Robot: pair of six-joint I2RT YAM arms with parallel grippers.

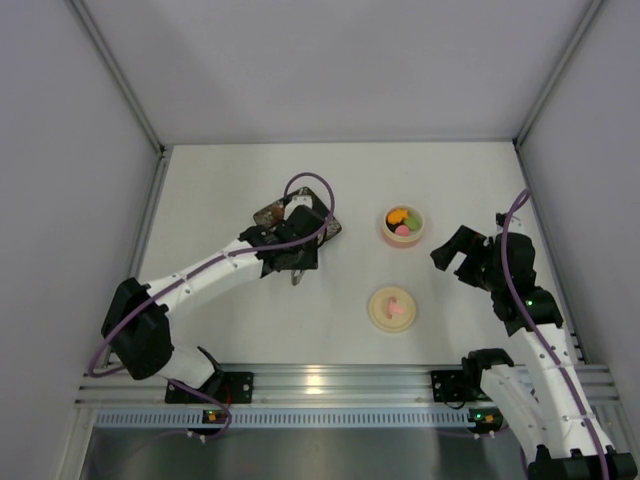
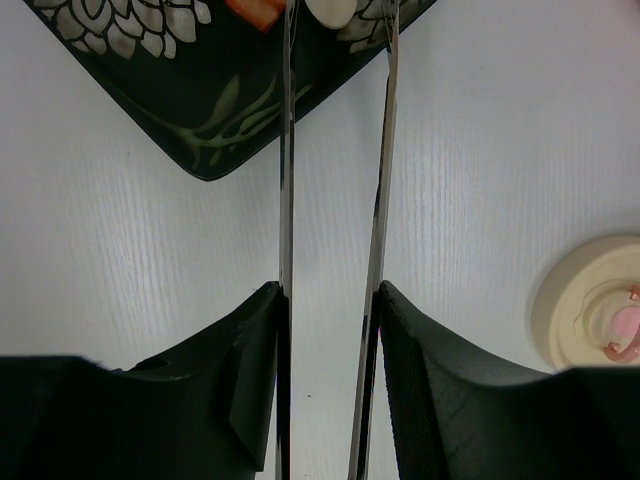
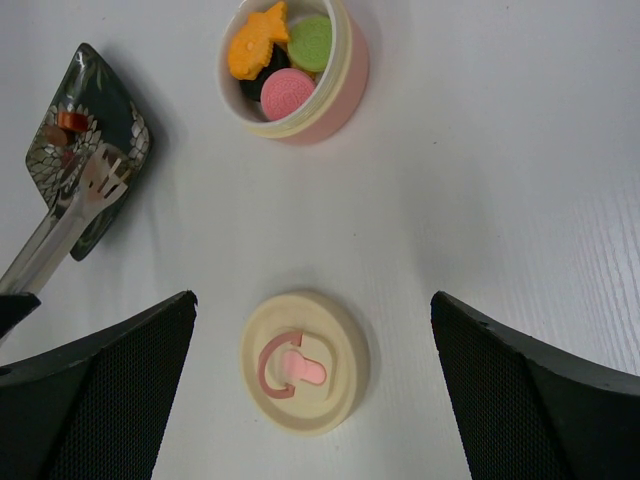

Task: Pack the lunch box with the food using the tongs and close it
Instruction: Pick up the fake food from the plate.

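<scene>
- The left gripper (image 2: 330, 300) was pinching the long thin silvery metal tongs (image 2: 287, 200), one black finger pressed against the outside of each arm.
- It was only a partial squeeze: the two arms ran nearly parallel with a narrow strip of table showing between them.
- The tongs' tips reached over the near corner of the dark square floral plate (image 2: 200, 120), and a pale cream piece (image 2: 328, 8) sat between them at the frame's edge, with a red-orange piece (image 2: 255, 10) just beside it. Whether the tips were touching the cream piece could not be told.
- From above, the left gripper (image 1: 297, 250) hung over the plate (image 1: 270, 213) and hid most of it.
- The right gripper (image 3: 312, 300) was spread wide, its fingers far apart, holding and touching nothing.
- In its wrist view the cream disc lid with the pink knob (image 3: 305, 360) lay flat on the table between those fingers, knob up, apart from the bowl.
- The small round pink-sided bowl with the cream rim (image 3: 345, 80) stood uncovered beyond the lid, well apart from the plate (image 3: 95, 90).
- Inside it were an orange fish-shaped piece (image 3: 255, 40), a green round one (image 3: 312, 40), a pink round one (image 3: 287, 92) and a black piece (image 3: 258, 88) partly hidden under them.
- In the overhead shot the right gripper (image 1: 455, 250) hovered to the right of the bowl (image 1: 403, 226) and the lid (image 1: 392, 308).
</scene>
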